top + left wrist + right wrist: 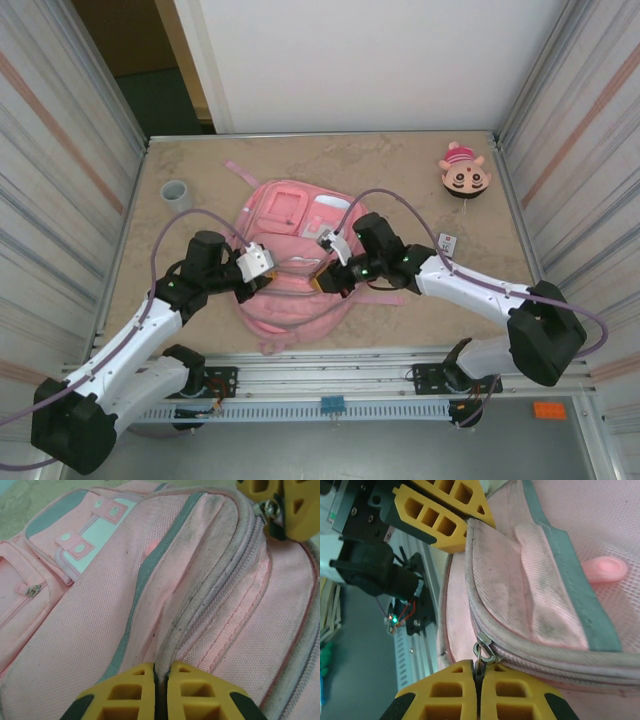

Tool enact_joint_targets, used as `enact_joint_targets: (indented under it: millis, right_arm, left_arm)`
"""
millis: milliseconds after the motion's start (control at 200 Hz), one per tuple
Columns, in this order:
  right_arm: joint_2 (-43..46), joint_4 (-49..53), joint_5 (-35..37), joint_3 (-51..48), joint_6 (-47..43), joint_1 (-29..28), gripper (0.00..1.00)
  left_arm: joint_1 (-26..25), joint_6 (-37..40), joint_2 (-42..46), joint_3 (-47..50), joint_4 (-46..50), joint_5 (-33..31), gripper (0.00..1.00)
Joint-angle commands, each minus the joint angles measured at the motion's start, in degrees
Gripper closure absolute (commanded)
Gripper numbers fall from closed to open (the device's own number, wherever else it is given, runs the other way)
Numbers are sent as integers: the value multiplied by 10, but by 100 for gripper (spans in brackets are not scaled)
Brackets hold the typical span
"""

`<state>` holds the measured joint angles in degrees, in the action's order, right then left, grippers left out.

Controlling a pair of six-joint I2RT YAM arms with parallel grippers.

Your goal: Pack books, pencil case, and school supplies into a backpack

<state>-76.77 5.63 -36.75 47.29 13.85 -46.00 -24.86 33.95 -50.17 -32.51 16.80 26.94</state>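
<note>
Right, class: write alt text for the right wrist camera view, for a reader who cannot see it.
The right gripper is shut on the metal zipper pull of a pink backpack, seen close up. At upper left, the left gripper pinches the backpack's edge between yellow fingers.

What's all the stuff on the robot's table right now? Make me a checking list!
Surface: beige stone-look table, no spills seen.
Job's things: pink backpack lies flat mid-table; small pale item lies beside the right arm.
Clutter: grey cup at the far left; cartoon-face toy at the far right.
Grippers: left gripper shut, pinching the backpack's fabric by the zip; right gripper shut on the zipper pull.
Cables: purple cables loop loosely over each arm.
Surroundings: ribbed wall panels on both sides, white board behind.
</note>
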Motion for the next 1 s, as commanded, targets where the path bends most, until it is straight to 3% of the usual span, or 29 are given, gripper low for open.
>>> enact_joint_targets:
  millis: [0, 200, 491, 636, 822, 907, 992]
  right_arm:
    - [21, -4, 34, 25, 88, -34, 100]
    - [10, 12, 67, 40, 230, -37, 100]
    - [32, 91, 129, 49, 322, -30, 100]
    - [28, 60, 99, 42, 359, -31, 100]
    - [27, 10, 82, 22, 407, -29, 98]
    - [26, 0, 76, 17, 416, -26, 93]
    - [32, 0, 60, 7, 427, -5, 77]
  left_arm:
    - [-1, -44, 7, -15, -71, -25, 98]
    - [-65, -67, 1, -32, -78, -98, 98]
    - [-178, -104, -34, -48, -128, -209, 98]
    - [-222, -97, -63, -56, -157, -227, 98]
    - [-226, -110, -74, -60, -172, -221, 97]
    - [-226, -113, -70, -57, -175, -215, 97]
    - [-226, -99, -65, -51, -169, -219, 97]
